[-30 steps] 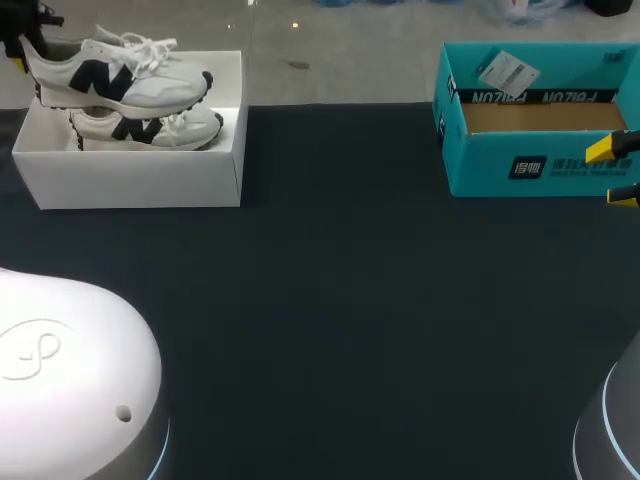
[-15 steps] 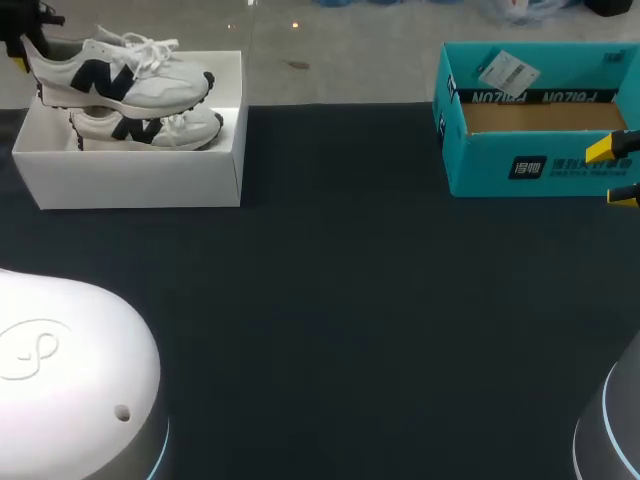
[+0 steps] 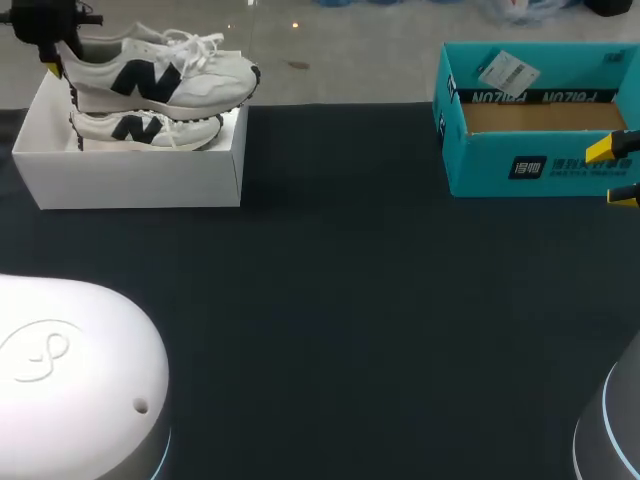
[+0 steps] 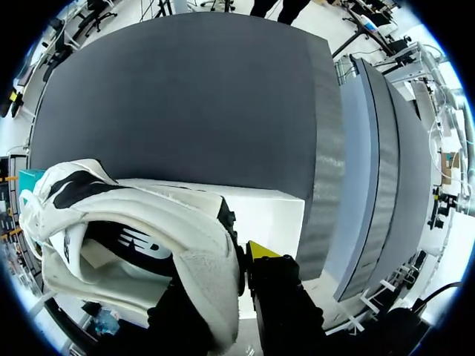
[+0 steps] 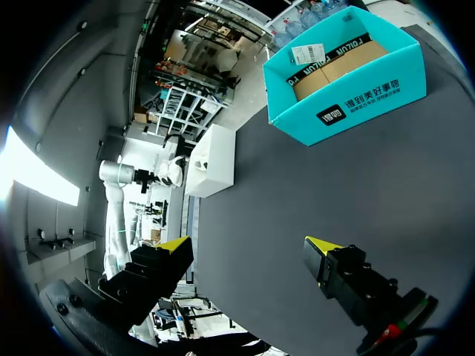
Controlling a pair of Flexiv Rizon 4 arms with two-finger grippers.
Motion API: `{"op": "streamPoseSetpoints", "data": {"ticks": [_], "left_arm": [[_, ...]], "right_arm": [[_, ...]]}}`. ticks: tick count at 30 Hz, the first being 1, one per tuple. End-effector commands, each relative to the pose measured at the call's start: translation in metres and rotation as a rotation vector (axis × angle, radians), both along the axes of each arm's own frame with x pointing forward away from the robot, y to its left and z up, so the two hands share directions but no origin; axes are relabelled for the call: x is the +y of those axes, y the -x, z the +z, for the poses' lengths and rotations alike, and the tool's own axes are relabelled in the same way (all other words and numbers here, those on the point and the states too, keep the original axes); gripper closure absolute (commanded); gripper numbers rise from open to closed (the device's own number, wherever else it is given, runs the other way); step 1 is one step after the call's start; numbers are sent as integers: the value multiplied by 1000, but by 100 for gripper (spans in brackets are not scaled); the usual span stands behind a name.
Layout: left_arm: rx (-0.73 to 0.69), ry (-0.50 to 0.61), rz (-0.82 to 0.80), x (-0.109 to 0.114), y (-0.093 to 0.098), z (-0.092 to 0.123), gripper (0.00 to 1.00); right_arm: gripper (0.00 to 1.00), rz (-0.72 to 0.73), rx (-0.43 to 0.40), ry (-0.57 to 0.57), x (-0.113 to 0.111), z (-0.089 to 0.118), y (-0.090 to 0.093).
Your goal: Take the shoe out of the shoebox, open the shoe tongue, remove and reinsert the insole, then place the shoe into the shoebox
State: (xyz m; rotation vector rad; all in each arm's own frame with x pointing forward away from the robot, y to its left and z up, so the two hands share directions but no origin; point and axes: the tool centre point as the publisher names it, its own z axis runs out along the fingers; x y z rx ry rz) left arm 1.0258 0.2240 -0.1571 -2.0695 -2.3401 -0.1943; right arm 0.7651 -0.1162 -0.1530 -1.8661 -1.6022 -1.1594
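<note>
White shoe [image 3: 165, 72] hangs above the white shoebox [image 3: 130, 180], left claw [image 4: 241, 263] clamped on its heel only; toe unsupported, it may pivot or slip free. The right claw [image 5: 249, 252] gapes wide, empty.

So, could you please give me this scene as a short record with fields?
left gripper: shut on the heel of the top shoe
top shoe: held over the white shoebox, toe toward the teal box
second shoe: lying in the white shoebox
right gripper: open, empty, near the teal box
teal box: open, no shoe inside
</note>
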Motion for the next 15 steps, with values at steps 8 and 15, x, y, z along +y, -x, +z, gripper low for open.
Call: {"op": "streamPoseSetpoints", "data": {"ticks": [8,15], "left_arm": [[-79,-19,18,-69,63,-3,100],[-64,-15,-5,-89,71,-9,100]], "right_arm": [[0,-2,2,3,1,0,0],[0,-2,2,3,1,0,0]]}}
